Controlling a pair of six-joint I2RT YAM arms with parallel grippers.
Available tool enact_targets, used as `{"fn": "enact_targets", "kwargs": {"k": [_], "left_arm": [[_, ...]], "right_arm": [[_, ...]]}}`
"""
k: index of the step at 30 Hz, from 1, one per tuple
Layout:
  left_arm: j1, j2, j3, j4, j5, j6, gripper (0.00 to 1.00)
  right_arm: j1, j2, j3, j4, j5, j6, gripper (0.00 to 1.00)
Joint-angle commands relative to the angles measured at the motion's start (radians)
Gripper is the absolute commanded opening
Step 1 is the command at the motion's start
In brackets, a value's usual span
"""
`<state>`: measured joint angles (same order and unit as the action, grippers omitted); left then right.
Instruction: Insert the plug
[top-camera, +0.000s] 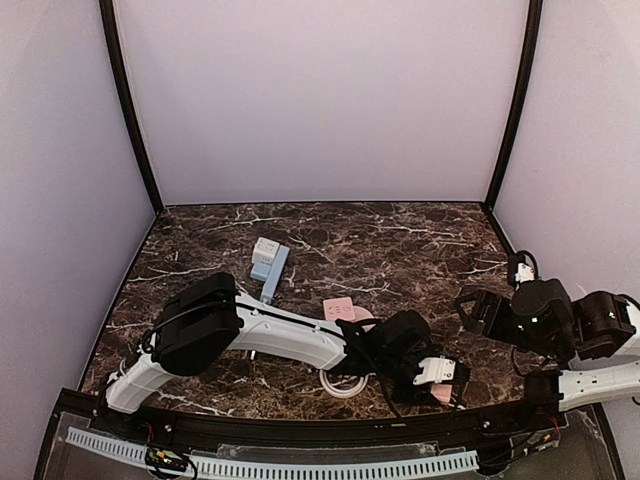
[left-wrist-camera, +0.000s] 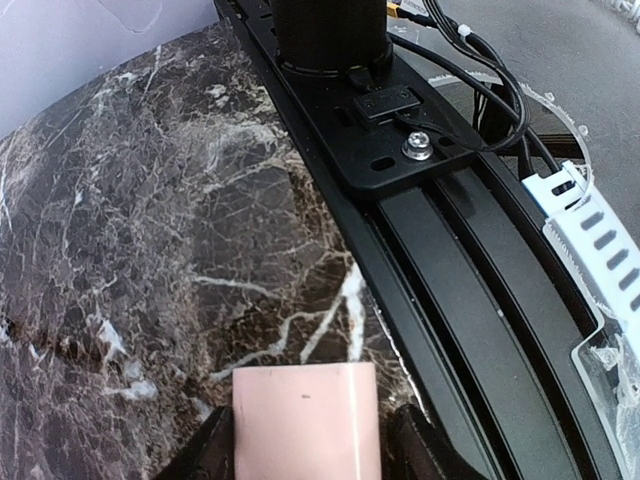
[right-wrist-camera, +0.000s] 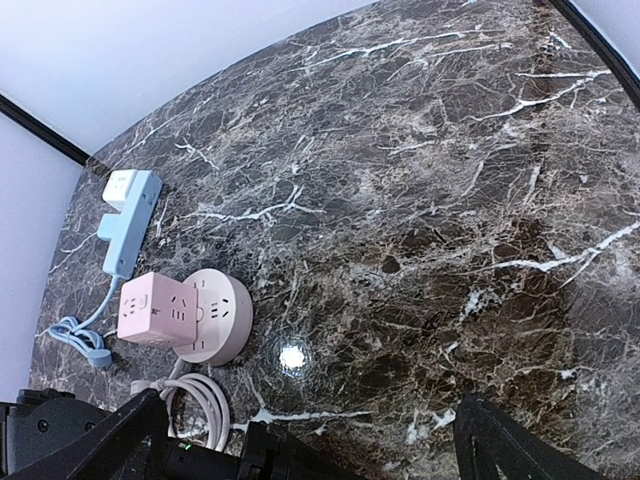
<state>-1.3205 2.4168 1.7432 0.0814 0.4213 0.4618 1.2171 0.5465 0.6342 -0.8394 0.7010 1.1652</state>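
The plug (left-wrist-camera: 305, 420) is a pale pink block lying on the marble next to the black front rail (left-wrist-camera: 470, 300); in the top view the plug (top-camera: 441, 394) shows at the near edge. My left gripper (left-wrist-camera: 310, 455) straddles it. One black finger (left-wrist-camera: 212, 450) lies against its left side, and a thin gap shows at the other. The left gripper (top-camera: 447, 380) is stretched far right. A pink cube socket (right-wrist-camera: 150, 308) rests on a round socket (right-wrist-camera: 215, 318) mid-table. My right gripper (right-wrist-camera: 310, 440) hovers wide open, holding nothing.
A blue power strip (right-wrist-camera: 128, 222) with a white adapter (top-camera: 264, 248) lies toward the back left, its blue cord trailing forward. A coiled white cable (top-camera: 343, 384) sits in front of the round socket. The right arm (top-camera: 545, 318) hangs at the right side. Lilac walls enclose the table.
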Motion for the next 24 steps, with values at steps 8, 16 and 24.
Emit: {"fn": "enact_targets", "kwargs": {"k": [8,16,24], "left_arm": [[-0.009,-0.011,-0.011,-0.06,-0.024,0.042,0.31],[-0.004,-0.16,-0.201,0.099,-0.117,0.005,0.01],[0.018,-0.39,-0.517,0.484,-0.223,-0.053,0.01]], "right_arm": [[0.004,0.053,0.031,0.015,0.009,-0.004,0.99],[0.004,0.108,0.056,0.069,-0.019,-0.043,0.99],[0.003,0.172,0.11,0.183,-0.099,-0.156,0.99]]}}
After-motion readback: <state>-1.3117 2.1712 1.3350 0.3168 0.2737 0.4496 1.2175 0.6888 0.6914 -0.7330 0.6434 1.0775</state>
